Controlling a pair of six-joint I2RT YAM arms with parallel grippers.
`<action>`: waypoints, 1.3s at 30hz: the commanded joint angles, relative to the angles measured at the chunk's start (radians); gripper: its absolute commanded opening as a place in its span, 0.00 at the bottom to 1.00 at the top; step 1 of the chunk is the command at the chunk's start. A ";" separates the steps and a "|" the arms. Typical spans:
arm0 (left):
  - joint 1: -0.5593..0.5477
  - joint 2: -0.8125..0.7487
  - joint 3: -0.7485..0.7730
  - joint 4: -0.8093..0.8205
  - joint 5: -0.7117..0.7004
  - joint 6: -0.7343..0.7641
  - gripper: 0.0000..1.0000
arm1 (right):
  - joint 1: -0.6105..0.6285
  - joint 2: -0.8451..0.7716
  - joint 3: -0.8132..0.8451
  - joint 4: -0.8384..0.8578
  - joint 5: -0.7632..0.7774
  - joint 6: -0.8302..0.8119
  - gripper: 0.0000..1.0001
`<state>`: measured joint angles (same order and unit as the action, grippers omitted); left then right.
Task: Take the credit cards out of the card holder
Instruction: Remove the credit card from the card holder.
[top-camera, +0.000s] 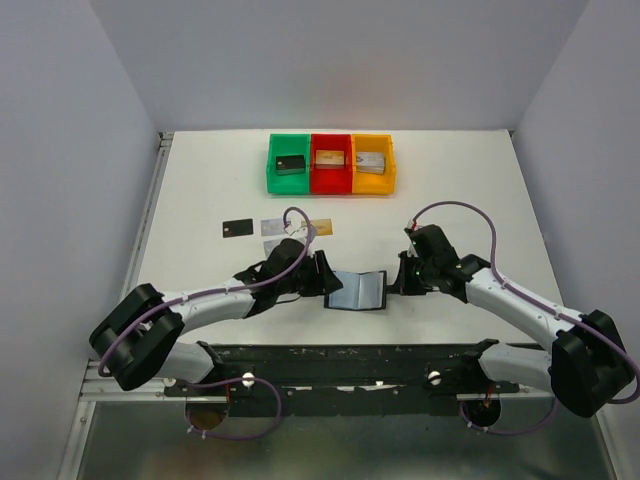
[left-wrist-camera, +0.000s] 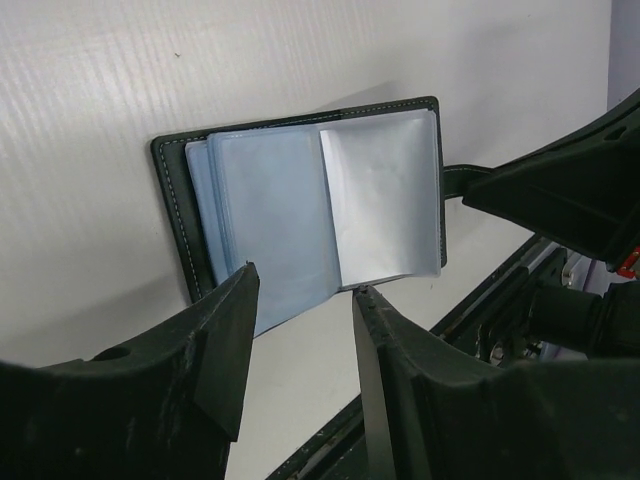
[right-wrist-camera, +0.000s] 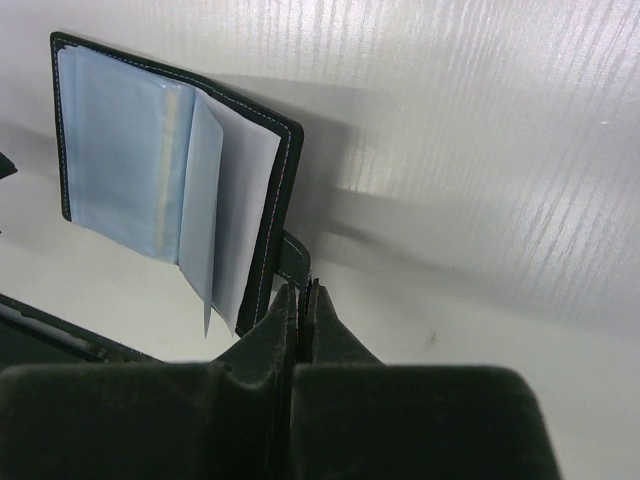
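Observation:
The card holder (top-camera: 360, 290) lies open in front of the arm bases, a black wallet with blue-grey clear sleeves (left-wrist-camera: 300, 210) fanned up. My right gripper (right-wrist-camera: 300, 290) is shut on the black strap tab (right-wrist-camera: 292, 255) at the card holder's (right-wrist-camera: 130, 170) right edge. At its left edge my left gripper (left-wrist-camera: 305, 282) stands open, its fingertips at the near edge of the sleeves and nothing gripped between them. Three credit cards lie in a row on the table behind the left arm: black (top-camera: 237, 228), silver-grey (top-camera: 274, 228) and tan-gold (top-camera: 320, 227).
Green (top-camera: 289, 186), red (top-camera: 331, 186) and yellow (top-camera: 372, 186) bins stand in a row at the back, each holding cards. The black mounting rail (top-camera: 350, 355) runs along the near edge. White walls enclose the table on three sides.

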<state>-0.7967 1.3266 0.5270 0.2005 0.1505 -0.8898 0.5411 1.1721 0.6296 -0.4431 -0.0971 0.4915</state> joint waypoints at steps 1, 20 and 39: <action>-0.010 0.036 0.044 0.045 0.024 0.006 0.54 | -0.006 -0.008 0.008 -0.006 -0.036 -0.033 0.00; -0.021 0.125 0.062 -0.001 -0.012 0.028 0.54 | -0.006 0.017 0.015 -0.003 -0.032 -0.033 0.00; -0.050 0.146 0.068 -0.030 -0.040 0.049 0.54 | -0.007 0.020 0.018 0.000 -0.044 -0.030 0.00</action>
<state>-0.8291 1.4570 0.5762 0.1814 0.1371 -0.8589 0.5411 1.1870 0.6312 -0.4427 -0.1219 0.4698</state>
